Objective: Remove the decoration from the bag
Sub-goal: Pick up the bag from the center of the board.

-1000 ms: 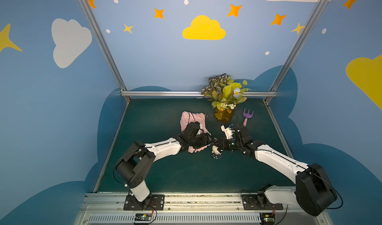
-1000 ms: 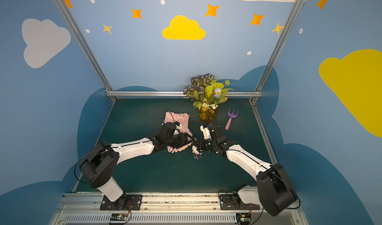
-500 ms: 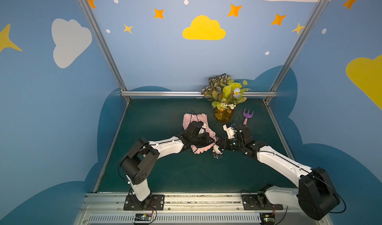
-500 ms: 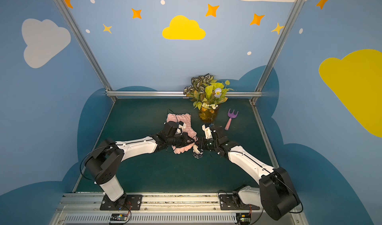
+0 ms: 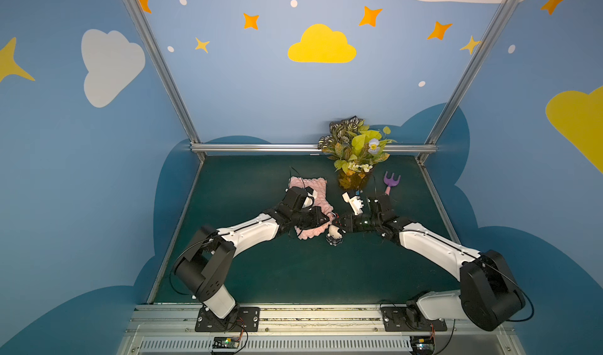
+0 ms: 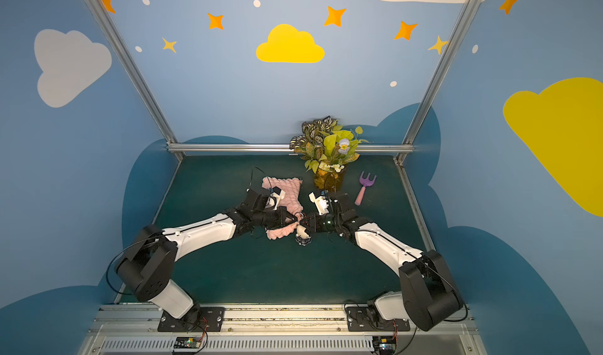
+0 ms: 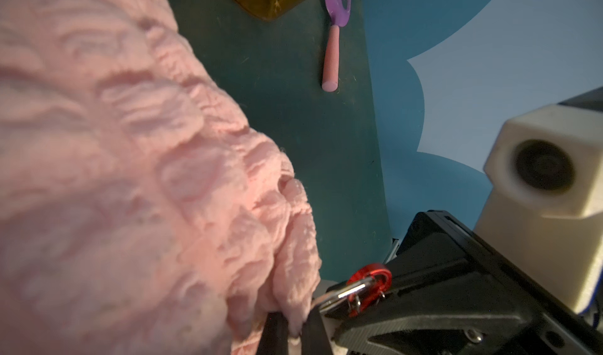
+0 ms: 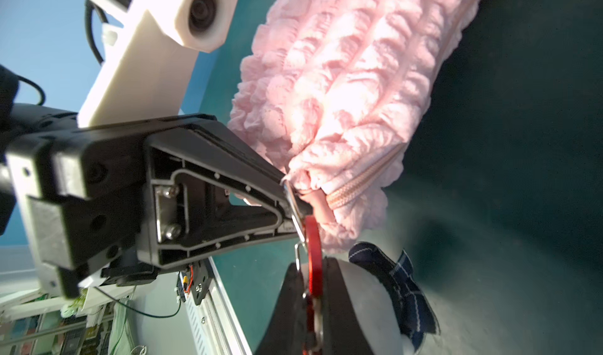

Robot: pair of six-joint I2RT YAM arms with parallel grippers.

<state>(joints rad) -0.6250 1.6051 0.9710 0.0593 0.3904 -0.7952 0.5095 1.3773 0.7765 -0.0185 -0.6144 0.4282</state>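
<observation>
Left gripper (image 5: 328,219) pinches near right corner of soft pink quilted fabric bag (image 5: 312,188). Right gripper (image 5: 339,223) clamps red metal clasp (image 8: 312,258) of small white cat-faced plush charm (image 5: 334,236), just beside that corner. Bag's metal ring (image 8: 291,203) touches clasp. Leafy potted plant (image 5: 354,148) and purple toy rake (image 5: 390,182) sit toward the back.

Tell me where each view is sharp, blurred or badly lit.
Left wrist view: the bag up close is blurred, the rake beyond is sharp. Right wrist view: the bag is crisp and brightly lit, the charm nearer the lens soft. Both top views: sharp throughout, the table dim.
</observation>
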